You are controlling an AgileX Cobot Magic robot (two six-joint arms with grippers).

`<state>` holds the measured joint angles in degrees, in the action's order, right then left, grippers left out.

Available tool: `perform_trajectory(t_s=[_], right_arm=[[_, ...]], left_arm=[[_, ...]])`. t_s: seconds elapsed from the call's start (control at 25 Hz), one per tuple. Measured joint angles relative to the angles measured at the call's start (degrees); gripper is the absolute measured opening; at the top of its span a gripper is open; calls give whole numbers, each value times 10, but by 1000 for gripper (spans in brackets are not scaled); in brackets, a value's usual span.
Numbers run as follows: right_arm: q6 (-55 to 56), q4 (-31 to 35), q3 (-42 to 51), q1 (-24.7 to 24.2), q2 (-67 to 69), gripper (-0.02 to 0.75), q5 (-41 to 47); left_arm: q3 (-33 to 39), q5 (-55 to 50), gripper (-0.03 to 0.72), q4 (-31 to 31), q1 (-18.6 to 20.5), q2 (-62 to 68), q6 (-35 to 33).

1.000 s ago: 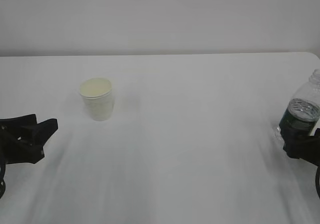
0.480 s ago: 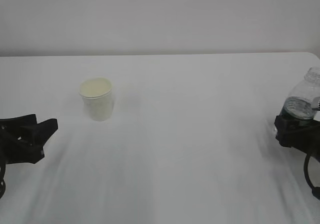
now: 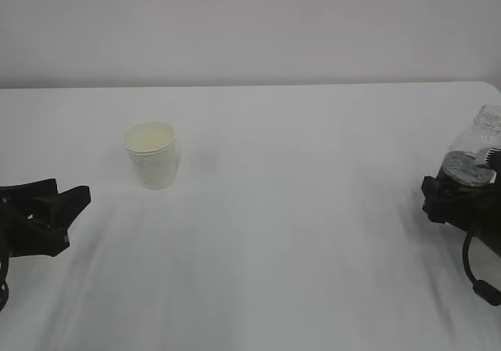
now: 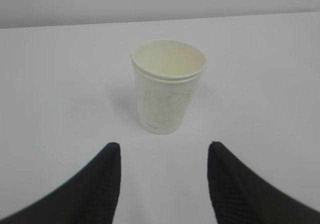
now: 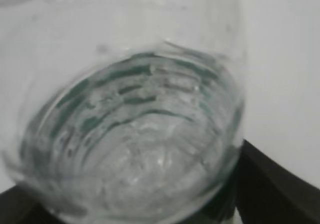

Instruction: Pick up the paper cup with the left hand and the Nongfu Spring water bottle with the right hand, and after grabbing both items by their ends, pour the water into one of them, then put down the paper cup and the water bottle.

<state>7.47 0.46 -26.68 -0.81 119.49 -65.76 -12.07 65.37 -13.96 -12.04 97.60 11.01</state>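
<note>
The right hand [image 3: 463, 197] is open around the Nongfu Spring water bottle [image 3: 474, 153] at the table's right edge. The left hand [image 4: 164, 181], open, faces the standing paper cup [image 4: 167, 85]; next comes opening wider.

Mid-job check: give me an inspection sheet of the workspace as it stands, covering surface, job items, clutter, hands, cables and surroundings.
Surface: white table, bare apart from the job's things.
Cup: upright on the table, looks empty, not held.
Bottle: at the right edge, capless, partly filled with water.
Clutter: nothing seen.
Left hand: open, short of the cup, facing it, touching nothing.
Right hand: open around the bottle's lower body.
Cables: one black loop hangs under the right hand.
Surroundings: plain pale wall behind the table.
</note>
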Motion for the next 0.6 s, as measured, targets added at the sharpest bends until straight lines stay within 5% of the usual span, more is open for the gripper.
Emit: perform_trajectory(t_s=[0.6], right_arm=[[2, 4, -14, 0, 2, 561, 0]], left_arm=[[0, 1, 397, 0, 0, 0, 0]])
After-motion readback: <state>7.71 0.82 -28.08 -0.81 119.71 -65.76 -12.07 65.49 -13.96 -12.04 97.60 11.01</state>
